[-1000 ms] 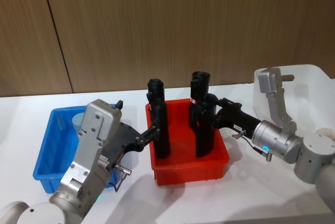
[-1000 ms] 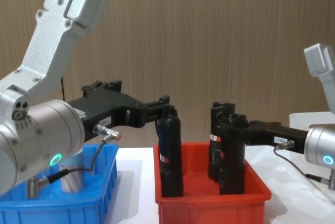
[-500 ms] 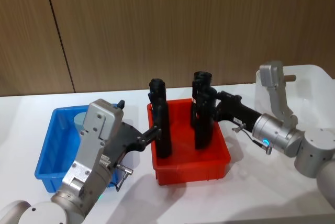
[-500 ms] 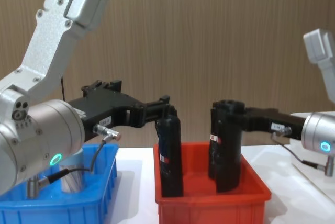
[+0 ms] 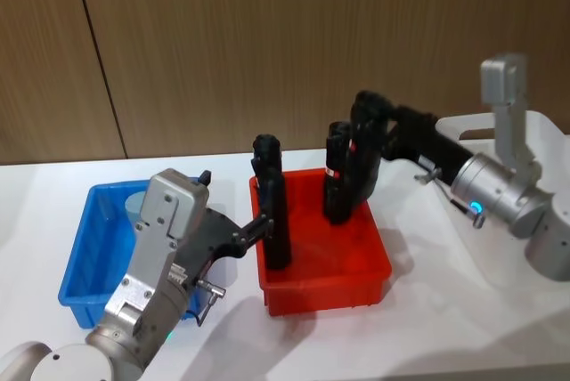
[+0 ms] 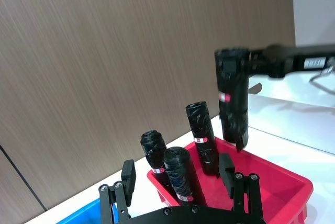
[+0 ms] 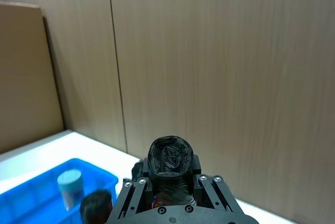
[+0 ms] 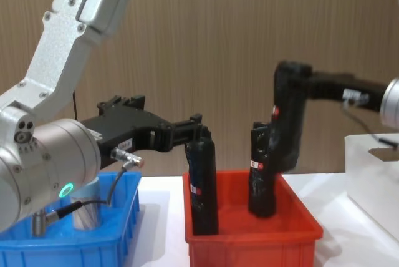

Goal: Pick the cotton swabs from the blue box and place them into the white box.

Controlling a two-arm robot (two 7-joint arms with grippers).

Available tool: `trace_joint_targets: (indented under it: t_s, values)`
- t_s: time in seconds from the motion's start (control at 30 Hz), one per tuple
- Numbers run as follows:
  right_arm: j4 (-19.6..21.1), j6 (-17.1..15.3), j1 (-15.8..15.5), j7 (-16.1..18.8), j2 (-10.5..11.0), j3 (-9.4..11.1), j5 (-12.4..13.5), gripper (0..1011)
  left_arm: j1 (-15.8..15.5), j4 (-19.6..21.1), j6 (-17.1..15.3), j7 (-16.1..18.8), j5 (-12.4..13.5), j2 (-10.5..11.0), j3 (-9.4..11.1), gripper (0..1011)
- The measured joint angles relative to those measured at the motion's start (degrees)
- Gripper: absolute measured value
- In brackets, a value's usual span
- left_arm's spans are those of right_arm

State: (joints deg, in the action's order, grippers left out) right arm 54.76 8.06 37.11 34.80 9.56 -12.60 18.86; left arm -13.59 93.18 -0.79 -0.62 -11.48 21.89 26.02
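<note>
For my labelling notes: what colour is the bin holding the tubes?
Red bin, clearest in the head view.

- The left arm hides much of the shallow bright blue plastic bin (image 5: 89, 247).
- The white translucent plastic bin (image 8: 374, 173) is cut off by the chest view's edge.

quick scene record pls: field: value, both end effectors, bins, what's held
left end effector: at the top of a black tube standing in the red bin; grip unclear
right end effector: shut on another black tube, lifted above the red bin
third black tube: upright in the red bin
blue box: holds one cotton swab jar
white box: at far right, contents not visible
</note>
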Motion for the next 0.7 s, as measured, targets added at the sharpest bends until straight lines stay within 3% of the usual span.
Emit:
trace_joint_targets:
  t_s: [0.13, 0.47, 0.7]
  values:
    - [6.8, -2.0, -2.3, -2.7, 1.4, 1.0, 0.1, 367, 0.0, 0.0, 0.0, 0.0, 0.0, 0.0, 0.0, 1004]
    - [17.4, -5.2, -5.6, -8.8, 4.4, 3.2, -1.7, 367, 0.0, 0.0, 0.0, 0.0, 0.0, 0.0, 0.0, 1004]
    - [20.1, -6.8, -6.6, -12.2, 5.8, 4.4, -4.0, 367, 0.0, 0.0, 0.0, 0.0, 0.0, 0.0, 0.0, 1004]
